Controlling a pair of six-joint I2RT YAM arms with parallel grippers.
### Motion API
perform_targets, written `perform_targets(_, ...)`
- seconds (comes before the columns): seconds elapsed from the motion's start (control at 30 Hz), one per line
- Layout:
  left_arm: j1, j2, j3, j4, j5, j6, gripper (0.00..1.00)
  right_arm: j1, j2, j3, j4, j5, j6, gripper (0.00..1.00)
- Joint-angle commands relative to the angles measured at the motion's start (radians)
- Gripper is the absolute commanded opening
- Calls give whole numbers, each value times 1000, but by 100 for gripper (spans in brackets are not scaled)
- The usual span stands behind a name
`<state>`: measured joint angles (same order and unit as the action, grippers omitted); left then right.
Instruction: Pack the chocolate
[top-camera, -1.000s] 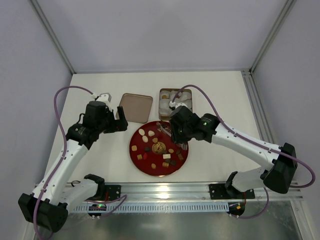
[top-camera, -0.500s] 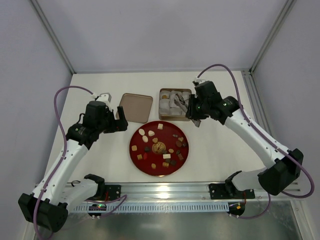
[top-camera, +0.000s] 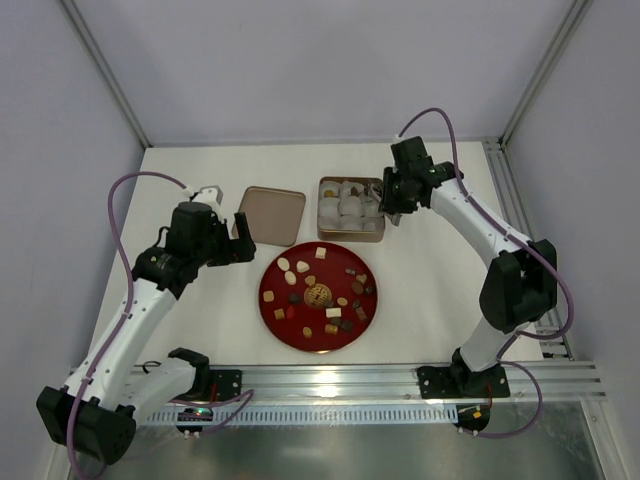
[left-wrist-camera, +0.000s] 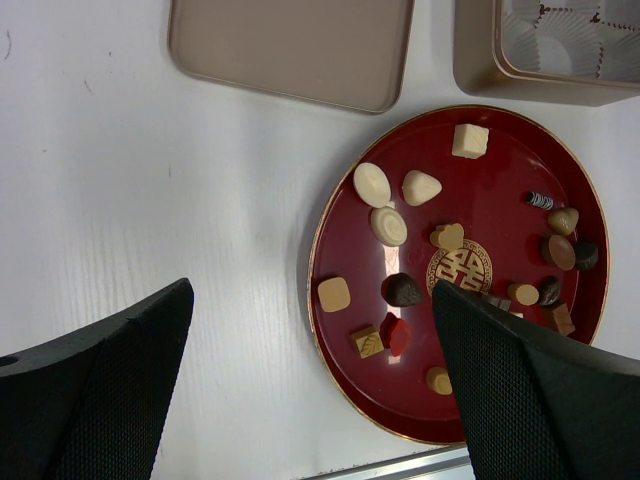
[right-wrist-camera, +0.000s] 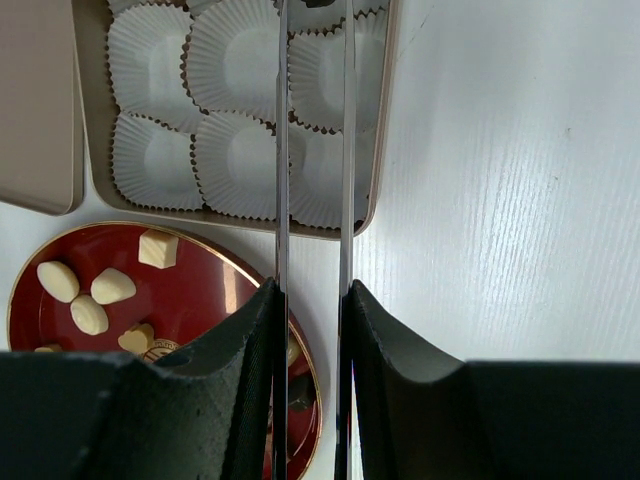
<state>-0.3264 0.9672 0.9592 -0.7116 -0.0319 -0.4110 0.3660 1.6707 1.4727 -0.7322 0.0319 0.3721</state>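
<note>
Plainly, the chocolate (left-wrist-camera: 371, 184) lies loose on the round red plate (left-wrist-camera: 500, 190). We see cream ovals and a cream square on the side nearer the tin, with tan squares and dark brown lumps scattered around the gold emblem at the middle. Just beyond the plate stands the square gold-brown tin (left-wrist-camera: 540, 92), lined with white crimped paper cups (right-wrist-camera: 235, 60). Its lid (left-wrist-camera: 290, 45) lies flat beside it on the left arm's side, apart from the tin and near the plate's rim.

We find the right gripper (right-wrist-camera: 312, 287) over the tin's right-hand edge, its fingers pressed together on a pair of thin metal tweezers (right-wrist-camera: 281, 150). The two blades run out, slightly apart, above the cups along that edge. Something dark shows between the tips at the very top of the right wrist view; we cannot tell what it is.

We see the left gripper (top-camera: 243, 240) hanging above the white table (top-camera: 440, 290) to the left of the plate, near the lid, with its fingers spread wide apart.
</note>
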Motion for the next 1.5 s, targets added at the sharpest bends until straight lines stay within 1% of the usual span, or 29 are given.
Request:
perform_targets(0.0,-2,-1,6,9,3,3,100,-4,7,67,47,0,-16,32)
perform_targets(0.2,-2,-1,6,9,1,1,100,-6,35,77,50,13,-13,33)
perform_targets(0.23,-2,-2,6,9,1,1,100,-7,37,72,48,14,-15,36)
perform_targets(0.37,-2,1,7,9,4,1,100,-6,40,67,42,23,-13,36)
perform_targets(0.53,-2,2,6,9,6,1,100,-6,37,51,47,25,-13,37)
perform_targets(0.6,-2,7,7,9,4,1,100,-4,34,48,48,22,-13,41)
perform_targets(0.8,-2,5,7,8,6,3,100,-6,26,44,50,22,-15,43)
perform_targets(0.83,-2,5,7,9,4,3,100,-6,23,43,50,20,-15,45)
perform_targets(1.0,-2,5,6,9,4,1,100,-4,-6,34,40,8,-10,45)
perform_targets(1.17,-2,2,6,9,6,1,100,54,-112,-15,31,16,-9,45)
perform_targets(1.23,-2,4,6,9,6,1,100,83,-155,-61,28,22,-3,45)
perform_targets(1.27,-2,5,6,9,6,1,100,124,-202,-104,27,20,2,45)
perform_targets(1.33,-2,4,7,9,4,1,100,175,-247,-144,22,28,13,45)
perform_targets(1.37,-2,2,7,9,3,1,100,241,-293,-162,14,34,28,45)
perform_targets(1.47,-2,1,7,8,0,1,100,342,-357,-245,-15,46,83,45)
